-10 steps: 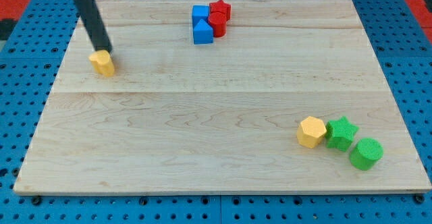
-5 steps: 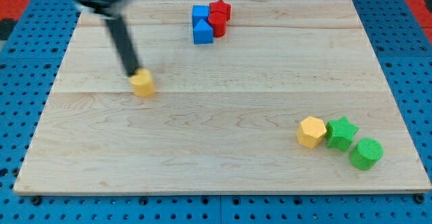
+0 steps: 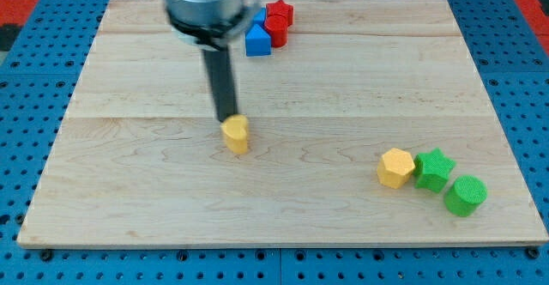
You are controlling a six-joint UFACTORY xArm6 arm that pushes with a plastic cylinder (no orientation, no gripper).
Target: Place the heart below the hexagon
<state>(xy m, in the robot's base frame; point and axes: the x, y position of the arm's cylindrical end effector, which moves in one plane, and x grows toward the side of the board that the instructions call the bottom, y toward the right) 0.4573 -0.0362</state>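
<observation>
Laboratory robot test bench: a pale wooden board (image 3: 343, 79) rests on a blue perforated metal base (image 3: 26, 130), with small coloured plastic blocks scattered on it beneath a dark rod.

Bench (image 3: 283, 225) open between yellow heart (image 3: 236, 135) and yellow hexagon (image 3: 395, 167). Strip under the hexagon, toward the view's bottom, is bare wood. Green star (image 3: 433, 168) touches the hexagon's right side; green cylinder (image 3: 465, 196) just beyond, blocking approach from the view's right.
</observation>
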